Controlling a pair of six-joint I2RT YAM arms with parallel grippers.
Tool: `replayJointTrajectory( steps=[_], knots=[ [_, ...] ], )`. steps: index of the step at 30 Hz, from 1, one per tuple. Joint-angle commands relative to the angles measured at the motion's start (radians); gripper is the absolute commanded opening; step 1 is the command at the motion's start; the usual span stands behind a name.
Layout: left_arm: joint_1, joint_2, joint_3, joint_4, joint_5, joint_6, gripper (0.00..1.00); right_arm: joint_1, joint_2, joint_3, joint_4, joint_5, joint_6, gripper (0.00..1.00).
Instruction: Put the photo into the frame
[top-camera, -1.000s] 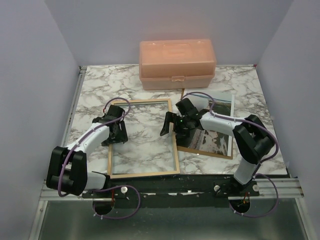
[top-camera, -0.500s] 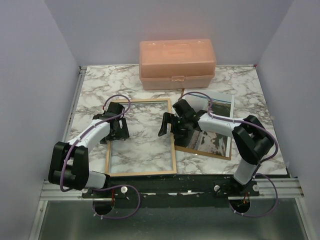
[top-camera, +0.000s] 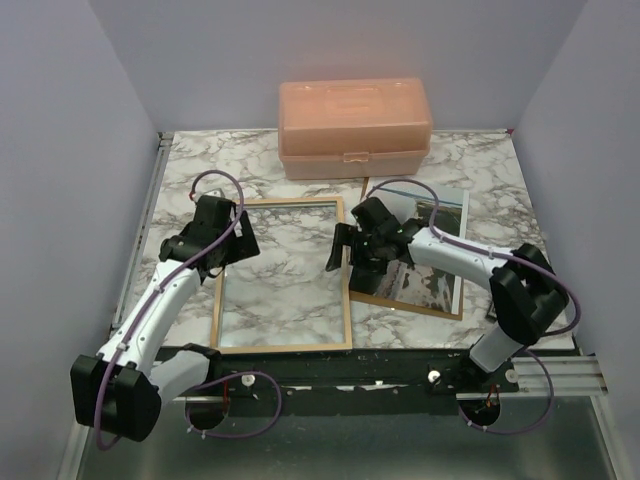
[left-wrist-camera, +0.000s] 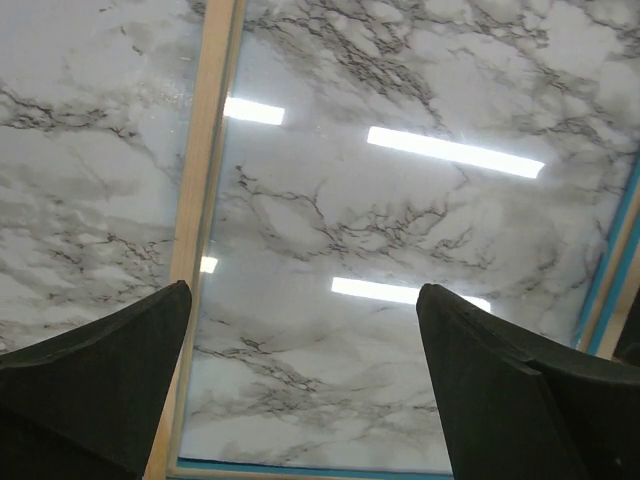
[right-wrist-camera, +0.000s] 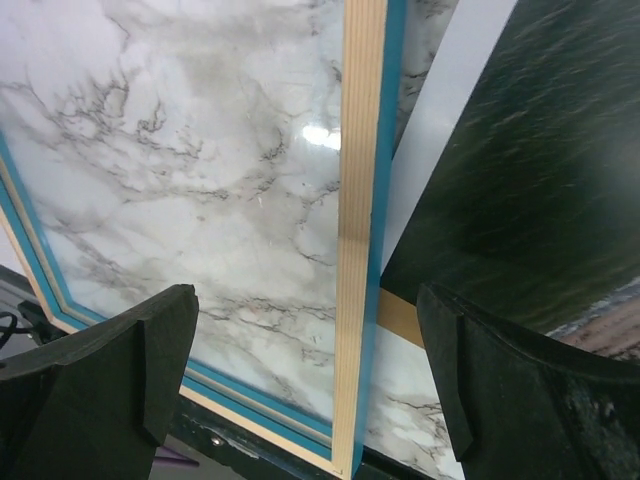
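Note:
The frame (top-camera: 284, 347), light wood rim up with a clear pane, lies flat on the marble table left of centre. The photo (top-camera: 437, 272), dark scenery side up, lies to its right on a brown backing board (top-camera: 402, 301). My left gripper (top-camera: 238, 238) is open and empty above the frame's left rim (left-wrist-camera: 205, 150), near its far corner; the left wrist view shows it open (left-wrist-camera: 305, 390). My right gripper (top-camera: 345, 256) is open and empty over the frame's right rim (right-wrist-camera: 360, 200), with the photo (right-wrist-camera: 520, 180) and the board (right-wrist-camera: 400, 315) just beside it; the right wrist view shows it open (right-wrist-camera: 305, 385).
A closed pink plastic box (top-camera: 355, 128) stands at the back of the table, just behind the frame and the photo. Pale walls close in both sides. The metal rail (top-camera: 340, 375) with the arm bases runs along the near edge.
My left arm has lifted and its gripper has mainly risen, with only a little level movement. My right gripper has barely moved.

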Motion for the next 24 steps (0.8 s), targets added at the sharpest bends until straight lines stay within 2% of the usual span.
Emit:
replayJointTrajectory(
  steps=[1, 7, 18, 24],
  knots=[
    [-0.038, -0.043, 0.011, 0.045, 0.150, -0.021, 0.98, -0.060, -0.081, -0.042, -0.041, 0.028, -0.030, 1.00],
    [-0.140, 0.007, 0.020, 0.145, 0.255, -0.070, 0.98, -0.215, -0.181, -0.147, -0.033, -0.052, -0.063, 1.00],
    [-0.444, 0.263, 0.126, 0.253, 0.289, -0.189, 0.98, -0.524, -0.316, -0.280, -0.072, -0.170, -0.107, 1.00],
    [-0.580, 0.387, 0.194, 0.311, 0.320, -0.247, 0.99, -0.682, -0.404, -0.318, -0.123, -0.168, -0.105, 1.00]
  ],
)
